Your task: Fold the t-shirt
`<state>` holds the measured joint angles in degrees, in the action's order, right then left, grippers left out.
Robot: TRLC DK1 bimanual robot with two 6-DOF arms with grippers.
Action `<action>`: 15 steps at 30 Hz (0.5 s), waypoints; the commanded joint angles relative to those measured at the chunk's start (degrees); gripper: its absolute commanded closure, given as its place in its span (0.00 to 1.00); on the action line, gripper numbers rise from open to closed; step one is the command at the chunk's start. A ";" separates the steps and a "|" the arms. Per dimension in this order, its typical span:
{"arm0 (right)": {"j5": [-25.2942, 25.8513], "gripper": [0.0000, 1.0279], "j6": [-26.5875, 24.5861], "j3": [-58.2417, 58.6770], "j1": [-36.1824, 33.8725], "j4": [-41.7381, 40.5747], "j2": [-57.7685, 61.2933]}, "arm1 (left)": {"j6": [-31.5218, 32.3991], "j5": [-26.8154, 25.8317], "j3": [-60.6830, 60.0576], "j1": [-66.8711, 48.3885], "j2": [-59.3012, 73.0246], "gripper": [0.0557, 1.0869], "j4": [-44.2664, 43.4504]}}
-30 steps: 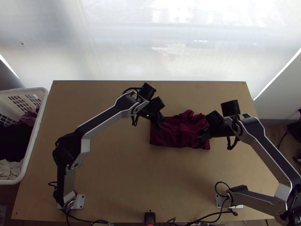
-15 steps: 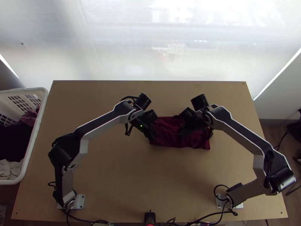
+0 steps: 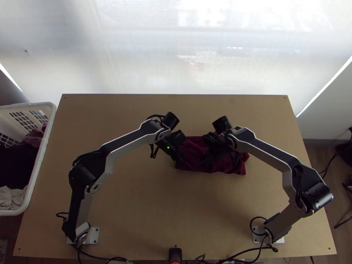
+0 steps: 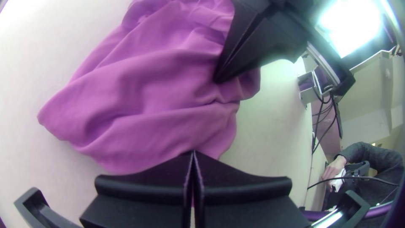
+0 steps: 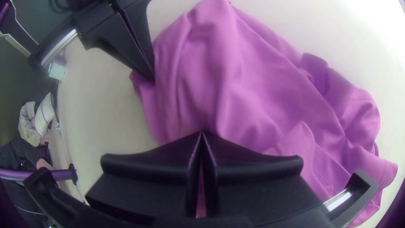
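T-shirt [image 3: 191,152]: lying in a compact, wrinkled oblong past the middle of the wooden table [image 3: 132,198], probably carrying a fold or two already, though hiding the exact layers under creases. Just changing: the spacing of the arms. Bringing the right gripper [image 5: 202,132] inward from the right end of the fabric, over the last second, and now setting it down around the middle. Bringing the left gripper [image 4: 193,152] down too, from near the far left corner to the left end, closer to the near edge. Standing fairly near each other as a result, with fabric stretching between. Keeping both pairs of fingers closed, tips meeting right at the cloth; showing slivers of fabric colour in the gaps behind the tips, but not settling whether any layer is being pinched, so leaving that untold. Leaving the overall outline of the bundle much as before, so apparently gaining position rather than a new fold. Seeming to be setting up for another fold or for tidying the left half, with the job looking well advanced but not finished, given the loose wrinkles and uneven right end. Probably needing a firm hold on all the layers before any lift; otherwise risking a slip of the upper layer, a fresh bunch in the middle, or a knock between the two grippers.
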<state>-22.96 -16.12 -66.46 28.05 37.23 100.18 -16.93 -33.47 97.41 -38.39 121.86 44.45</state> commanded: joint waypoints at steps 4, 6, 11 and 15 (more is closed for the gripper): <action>-0.24 0.97 -4.45 5.11 -7.93 -0.76 -1.74 | -0.47 -0.01 2.70 -0.19 3.47 0.97 -0.15; -0.33 0.97 -5.50 5.46 -9.24 -0.23 -2.36 | -0.65 -0.01 2.61 -0.28 3.56 0.97 -0.15; -0.33 0.97 -6.56 5.90 -10.83 0.74 -4.03 | -1.27 -0.01 2.70 -0.37 4.00 0.97 -0.15; -0.33 0.97 -6.91 6.08 -11.88 1.88 -5.70 | -1.70 -0.01 2.61 -0.37 4.35 0.97 0.03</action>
<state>-23.40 -21.91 -61.14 18.63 37.74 96.77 -17.87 -33.50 99.85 -38.76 125.45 44.27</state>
